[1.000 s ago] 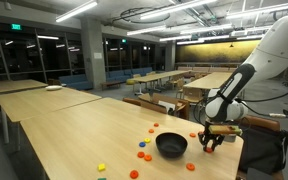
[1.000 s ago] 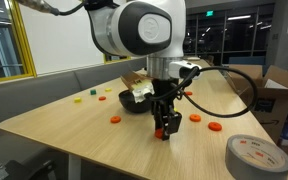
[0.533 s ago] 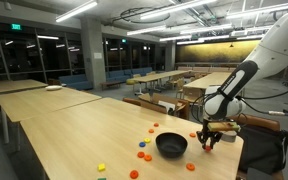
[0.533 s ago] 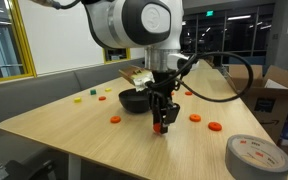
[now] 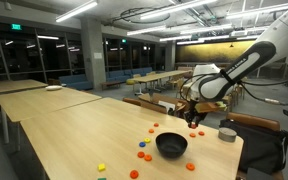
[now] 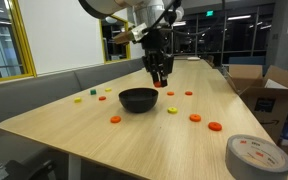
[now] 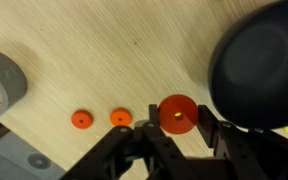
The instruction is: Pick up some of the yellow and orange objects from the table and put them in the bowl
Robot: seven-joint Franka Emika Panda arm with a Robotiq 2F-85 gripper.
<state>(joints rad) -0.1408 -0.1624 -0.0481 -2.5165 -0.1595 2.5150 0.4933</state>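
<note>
Gripper (image 6: 161, 81) hung above the table (image 6: 104, 138), near the bowl (image 6: 138, 100) rim. Fingers were clamped on one orange piece (image 7: 177, 114). Loose orange pieces (image 7: 81, 119) lay below.

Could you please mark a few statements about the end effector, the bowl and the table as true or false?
1. The end effector holds an orange piece. True.
2. The bowl is white. False: it is black.
3. The end effector rests on the table. False: it hangs in the air above it, near the bowl.
4. A grey tape roll lies on the table. True.
</note>
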